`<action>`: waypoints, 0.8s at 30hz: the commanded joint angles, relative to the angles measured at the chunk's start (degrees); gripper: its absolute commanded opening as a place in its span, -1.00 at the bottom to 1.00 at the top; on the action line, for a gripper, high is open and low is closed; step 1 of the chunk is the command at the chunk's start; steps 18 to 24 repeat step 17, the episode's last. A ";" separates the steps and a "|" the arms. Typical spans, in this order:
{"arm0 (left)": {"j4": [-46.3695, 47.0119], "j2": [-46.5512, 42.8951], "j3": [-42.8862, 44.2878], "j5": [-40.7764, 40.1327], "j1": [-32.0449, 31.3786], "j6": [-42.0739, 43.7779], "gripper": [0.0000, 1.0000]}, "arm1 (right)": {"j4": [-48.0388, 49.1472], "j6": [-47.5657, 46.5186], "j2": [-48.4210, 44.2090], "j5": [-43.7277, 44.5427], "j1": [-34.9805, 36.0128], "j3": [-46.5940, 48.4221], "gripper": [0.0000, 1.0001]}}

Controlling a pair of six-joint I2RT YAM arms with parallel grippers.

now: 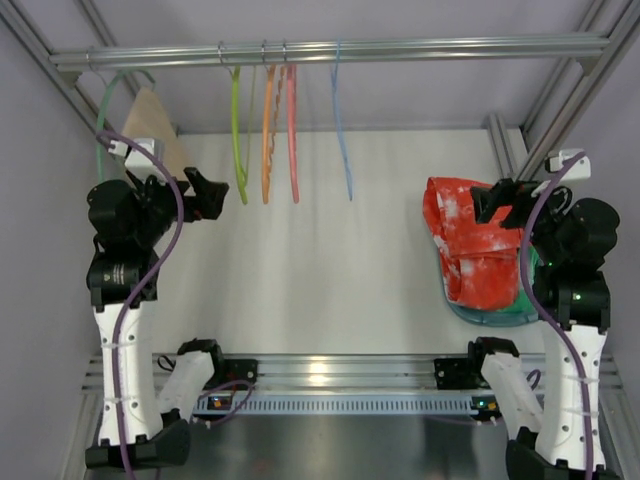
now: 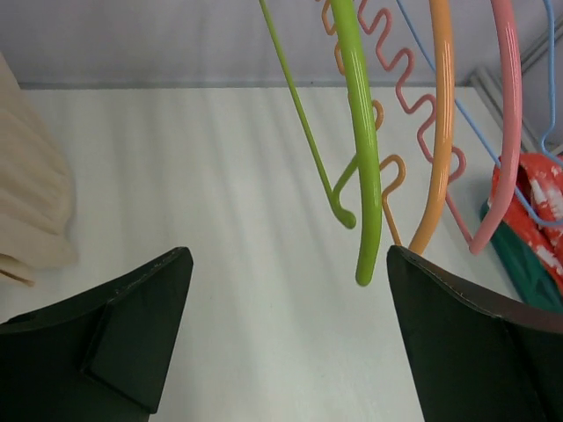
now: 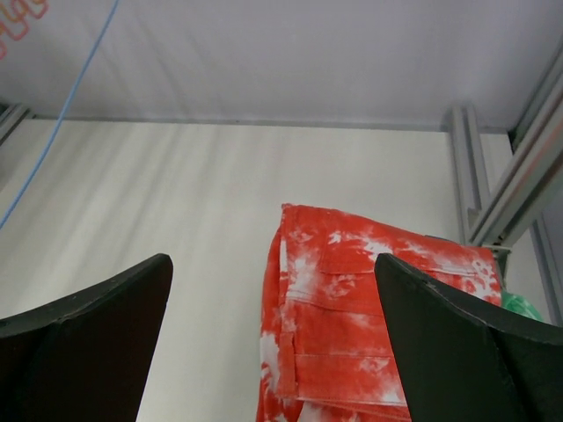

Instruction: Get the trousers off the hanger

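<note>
A cloth (image 1: 468, 245), red-orange with white splotches, lies folded in a heap on the table at the right, off any hanger. It also shows in the right wrist view (image 3: 352, 325) and at the edge of the left wrist view (image 2: 541, 189). The lime hanger (image 1: 238, 140) hangs bare from the rail. Its lower end (image 2: 365, 176) dangles just ahead of my left gripper (image 2: 286, 255), near the right finger. My left gripper (image 1: 218, 192) is open and holds nothing. My right gripper (image 1: 492, 203) hovers over the cloth's top edge, open (image 3: 271, 259) and empty.
An orange hanger (image 1: 267, 140), a pink hanger (image 1: 292, 140) and a thin blue wire hanger (image 1: 342, 130) hang on the rail (image 1: 420, 47) beside the lime one. The tan trousers hang at far left. Green cloth (image 1: 490, 316) lies under the red-orange cloth.
</note>
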 commanded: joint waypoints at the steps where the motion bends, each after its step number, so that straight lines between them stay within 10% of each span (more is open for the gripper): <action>1: -16.71 -1.40 3.91 2.70 0.09 13.16 0.97 | -1.00 -3.49 -2.56 -8.70 -0.29 -2.01 0.99; 24: -26.40 -5.98 2.59 3.23 0.09 20.55 0.97 | -10.67 -10.53 -15.57 -15.04 -0.20 -11.15 0.99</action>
